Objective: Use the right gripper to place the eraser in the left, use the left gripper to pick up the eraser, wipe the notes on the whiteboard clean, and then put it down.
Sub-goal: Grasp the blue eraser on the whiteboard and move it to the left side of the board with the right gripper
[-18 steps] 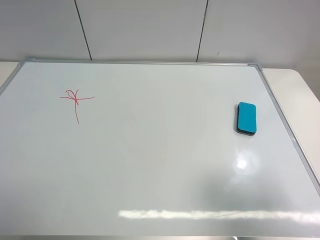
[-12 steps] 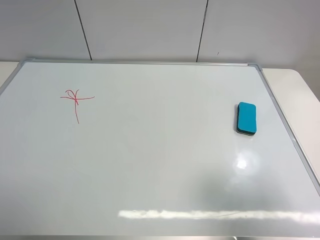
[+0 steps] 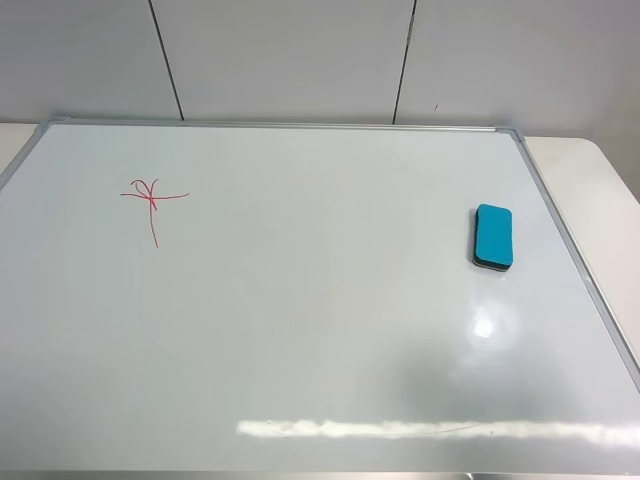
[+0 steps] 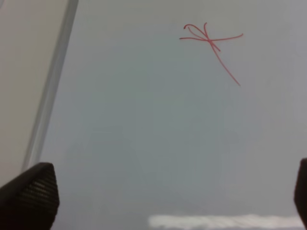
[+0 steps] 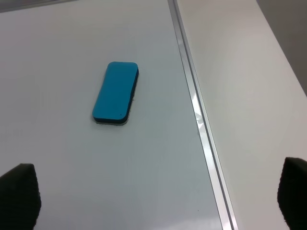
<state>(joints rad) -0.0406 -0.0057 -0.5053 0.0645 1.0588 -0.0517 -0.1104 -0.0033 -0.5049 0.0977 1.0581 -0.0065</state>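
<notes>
Grey wall panels (image 3: 290, 60) stand at the back, and below them the whiteboard (image 3: 320, 330) lies flat on a pale table (image 3: 600, 190), filling the high view. Against the shots from a moment ago, nothing differs: the eraser (image 3: 493, 237) sits in the same spot near the board's right-hand frame, and the notes (image 3: 152, 200) are the same untouched red squiggle over on the far left. Glare patches on the glossy surface match too.

On to the hands, which show only in their own wrist cameras. The right gripper (image 5: 156, 194) is spread wide, one dark fingertip (image 5: 19, 196) at each edge of its picture, with nothing between them but bare board and frame. It grasps nothing and touches nothing I can see. The left gripper (image 4: 165, 194) is the same story: fingertips (image 4: 29, 196) splayed right out and empty.

Now the eraser (image 5: 115, 92) relative to that right hand. It lies flat on the board ahead of the gaping jaws, teal face up and dark felt down, well clear of both fingertips. Its long side runs roughly along the silver frame (image 5: 199, 120), just inside it. The notes (image 4: 211, 43) lie ahead of the left hand, apart from its fingers and well apart from the eraser.
</notes>
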